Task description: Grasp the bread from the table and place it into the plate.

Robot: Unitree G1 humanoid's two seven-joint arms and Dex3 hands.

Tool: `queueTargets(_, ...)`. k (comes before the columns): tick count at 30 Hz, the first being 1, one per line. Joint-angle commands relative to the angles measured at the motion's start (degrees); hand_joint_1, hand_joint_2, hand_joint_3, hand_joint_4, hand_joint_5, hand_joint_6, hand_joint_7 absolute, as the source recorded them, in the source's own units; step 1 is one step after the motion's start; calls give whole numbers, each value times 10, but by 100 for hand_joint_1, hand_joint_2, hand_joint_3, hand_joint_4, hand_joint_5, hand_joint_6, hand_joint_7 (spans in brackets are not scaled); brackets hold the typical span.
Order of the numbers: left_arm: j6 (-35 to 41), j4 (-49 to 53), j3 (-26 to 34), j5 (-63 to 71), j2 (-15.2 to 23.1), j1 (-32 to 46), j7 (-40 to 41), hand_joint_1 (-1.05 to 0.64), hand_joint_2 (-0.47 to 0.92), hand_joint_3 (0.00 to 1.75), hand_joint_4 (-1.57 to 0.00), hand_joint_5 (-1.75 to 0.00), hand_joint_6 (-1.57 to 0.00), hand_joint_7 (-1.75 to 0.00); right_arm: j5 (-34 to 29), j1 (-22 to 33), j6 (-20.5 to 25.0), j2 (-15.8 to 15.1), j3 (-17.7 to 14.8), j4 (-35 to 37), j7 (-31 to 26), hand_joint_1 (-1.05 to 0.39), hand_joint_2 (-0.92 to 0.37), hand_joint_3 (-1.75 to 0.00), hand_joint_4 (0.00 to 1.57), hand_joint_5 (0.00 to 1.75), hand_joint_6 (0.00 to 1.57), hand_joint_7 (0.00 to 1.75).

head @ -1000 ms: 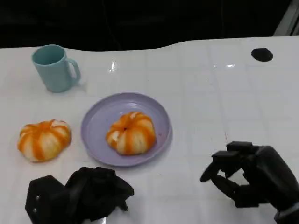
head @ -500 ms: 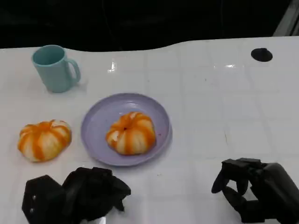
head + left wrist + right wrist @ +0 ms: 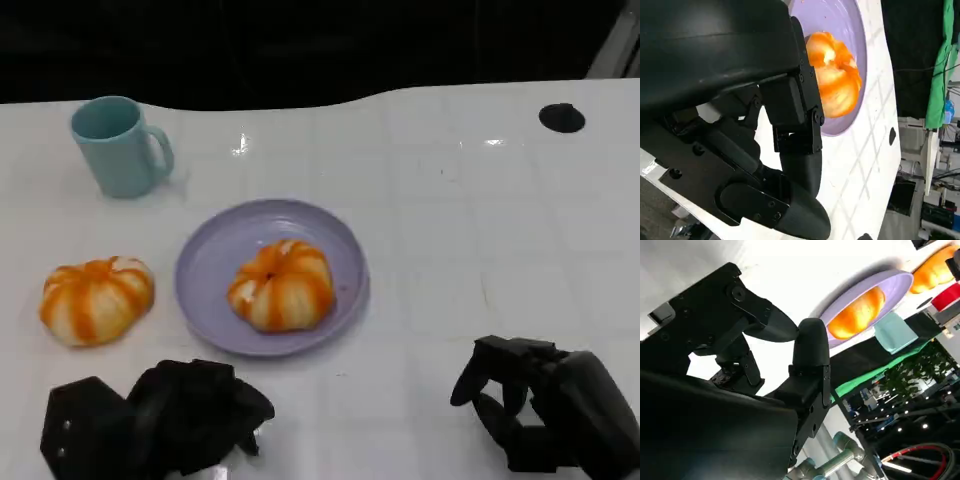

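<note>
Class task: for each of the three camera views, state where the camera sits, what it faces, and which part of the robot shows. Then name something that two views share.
Head view: high on the robot, looking down at the white table; left hand and right hand at the bottom edge.
Left wrist view: behind the left hand, facing the plate.
Right wrist view: behind the right hand, looking low across the table.
Shared: all three show the purple plate holding a bread; head and right wrist views also show the cup.
</note>
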Motion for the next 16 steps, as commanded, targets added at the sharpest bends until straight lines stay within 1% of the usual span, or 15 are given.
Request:
queueTargets(1, -1, 3, 6, 0, 11, 5, 0, -105, 64, 25, -89, -152, -147, -49, 3, -11, -12, -4, -2, 7, -13, -23, -45, -119, 83, 175, 68, 155)
queueTargets(11, 3, 1, 6, -1, 13, 6, 0, -105, 64, 25, -88, -152, -147, -49, -3, -16, -9, -10, 3, 11, -14, -22, -45, -119, 83, 175, 68, 156)
queueTargets(16, 3, -1, 5, -2, 12, 7, -2, -105, 64, 26, -87, -152, -146, -50, -11, -17, -10, -12, 5, 14, -22, -22, -42, -120, 84, 175, 70, 154)
